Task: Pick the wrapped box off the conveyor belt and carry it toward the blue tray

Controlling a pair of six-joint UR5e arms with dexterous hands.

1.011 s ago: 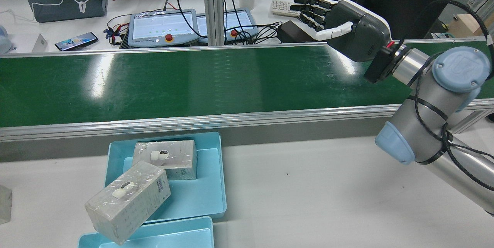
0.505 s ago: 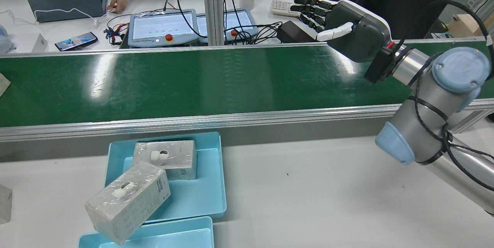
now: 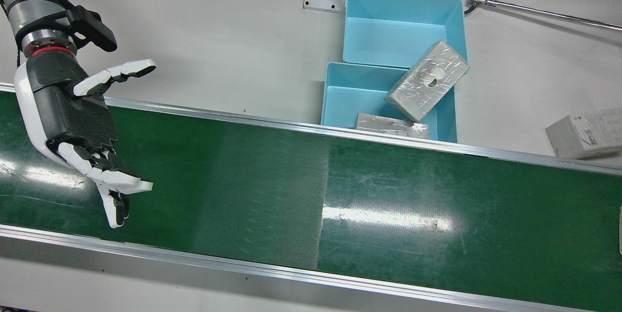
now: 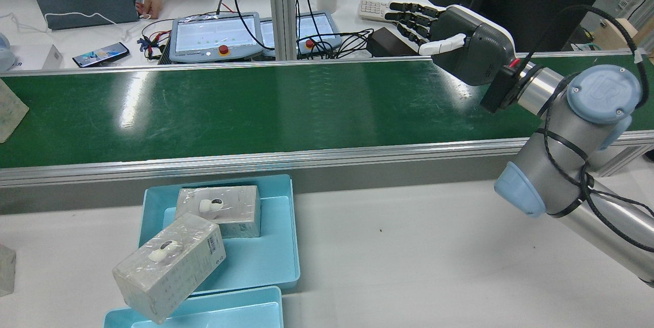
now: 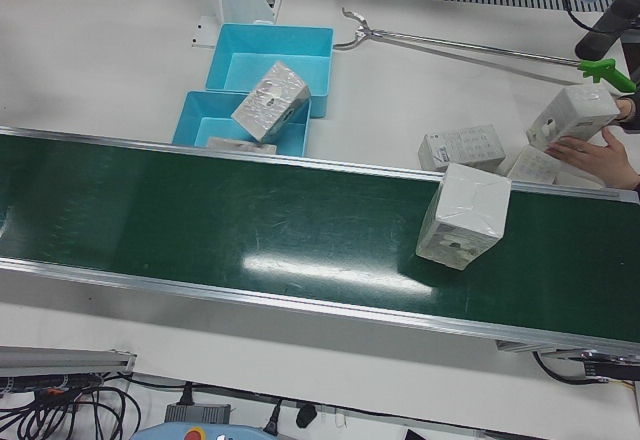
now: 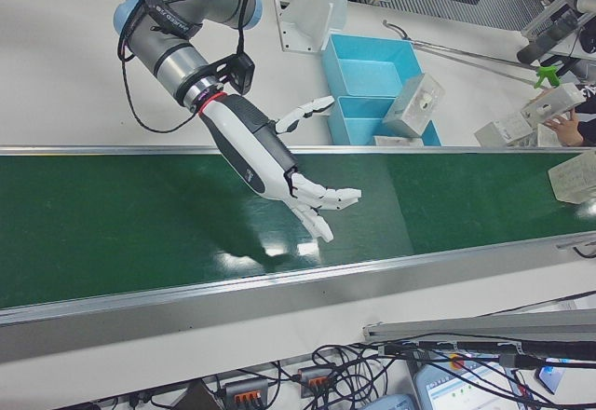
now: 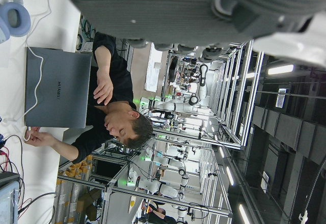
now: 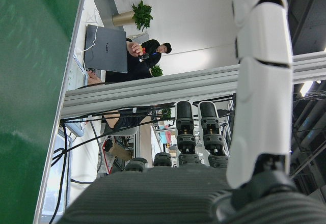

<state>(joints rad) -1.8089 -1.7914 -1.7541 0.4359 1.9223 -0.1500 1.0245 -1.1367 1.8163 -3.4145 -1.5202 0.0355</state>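
Note:
A wrapped box (image 5: 463, 215) stands on the green conveyor belt (image 5: 250, 230). It shows at the far left belt edge in the rear view (image 4: 10, 111) and at the right in the right-front view (image 6: 575, 175). My right hand (image 4: 460, 42) hovers open and empty over the belt's other end, far from the box; it also shows in the front view (image 3: 73, 122). The blue tray (image 4: 276, 261) sits beside the belt with one wrapped box (image 4: 219, 210) flat inside and another (image 4: 168, 266) leaning on its rim. My left hand (image 7: 178, 5) shows only as a palm, holding nothing.
A second blue tray (image 4: 245, 307) adjoins the first. Loose boxes (image 5: 460, 147) lie on the table by the belt, and a person's hand (image 5: 600, 155) holds one (image 5: 572, 115). A long reacher tool (image 5: 470, 48) lies behind the trays. Monitors and cables stand beyond the belt.
The wrapped box has come into the rear view at the belt's left edge and moved a little rightward. My right hand has dipped slightly. The person's hands moved.

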